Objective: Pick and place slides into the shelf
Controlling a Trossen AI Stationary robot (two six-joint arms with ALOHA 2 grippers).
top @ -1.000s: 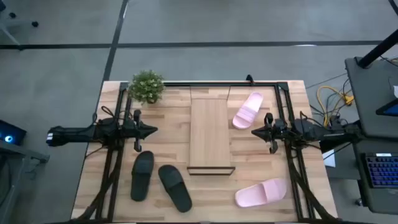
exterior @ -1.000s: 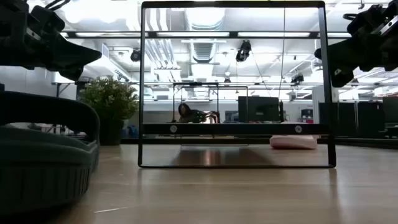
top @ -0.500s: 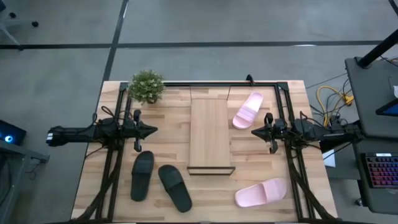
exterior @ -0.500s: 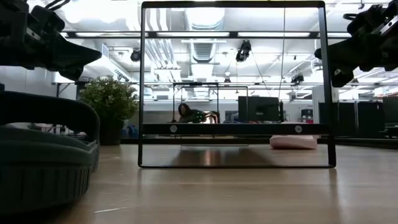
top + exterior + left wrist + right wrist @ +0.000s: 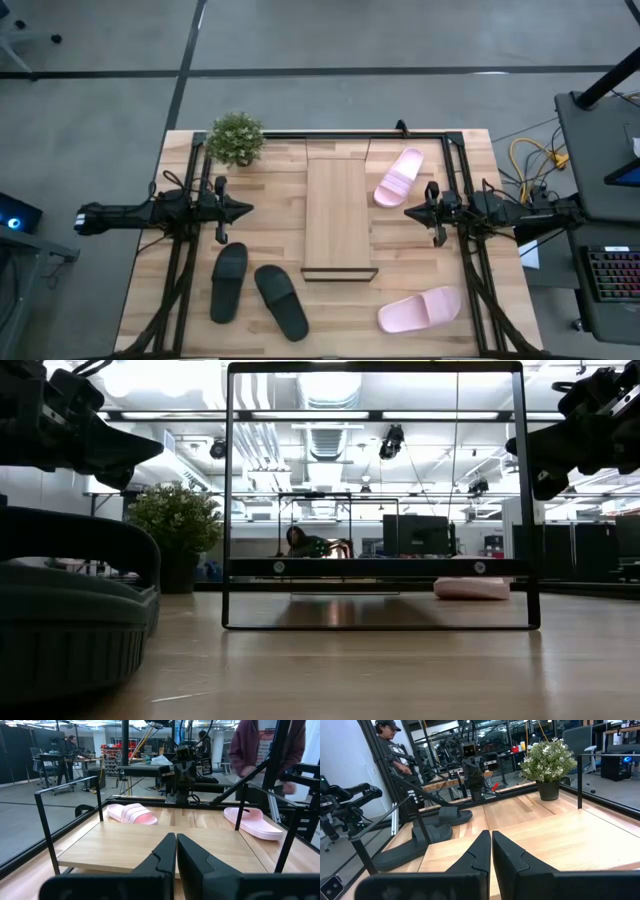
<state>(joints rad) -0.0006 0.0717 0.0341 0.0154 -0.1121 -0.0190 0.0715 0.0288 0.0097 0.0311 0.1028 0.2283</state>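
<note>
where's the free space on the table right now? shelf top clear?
Shelf top is bare end to end. Free tabletop: between the plant and the shelf, and between the two pink slides on the right. Crowded: front left, where both black slides lie close together. Left gripper and right gripper flank the shelf, shut.

From where I stand, nothing here can be read: no lettering, label, brand mark or number shows clearly on the slides, the shelf, the arms or the room behind.
</note>
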